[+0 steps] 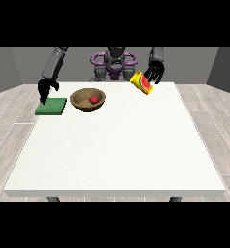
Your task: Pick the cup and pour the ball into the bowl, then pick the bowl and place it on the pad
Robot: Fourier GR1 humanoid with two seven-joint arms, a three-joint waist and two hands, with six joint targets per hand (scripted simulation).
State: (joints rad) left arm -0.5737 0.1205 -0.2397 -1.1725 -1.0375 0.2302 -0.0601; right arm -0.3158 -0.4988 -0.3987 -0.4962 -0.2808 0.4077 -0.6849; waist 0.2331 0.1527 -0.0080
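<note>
1. On the far half of the white surface [116, 145], seen from the front, all the task's things sit close to the far edge; the near half and both near corners lie bare, leaving wide room towards the camera.
2. Near the far left corner lies the green pad [51, 106], flat, right at the left edge and jutting slightly over it.
3. Just beside the pad, to its right and apart from it, stands the brown bowl [82, 102], upright on the surface. Inside it rests the red ball [93, 99], towards the bowl's right side.
4. Between the bowl and the far right corner the surface is open.
5. The robot hand at the view's right [155, 72] is raised over the far edge, right of centre, with its fingers curled round the yellow cup [141, 83]. The cup is tilted, off the surface, the red print on its side turned towards the camera.
6. The robot hand at the view's left [47, 88] hangs over the far left corner, above the pad's far left end, fingers pointing down. Whether it is open or closed I cannot tell, nor whether it touches the pad.
</note>
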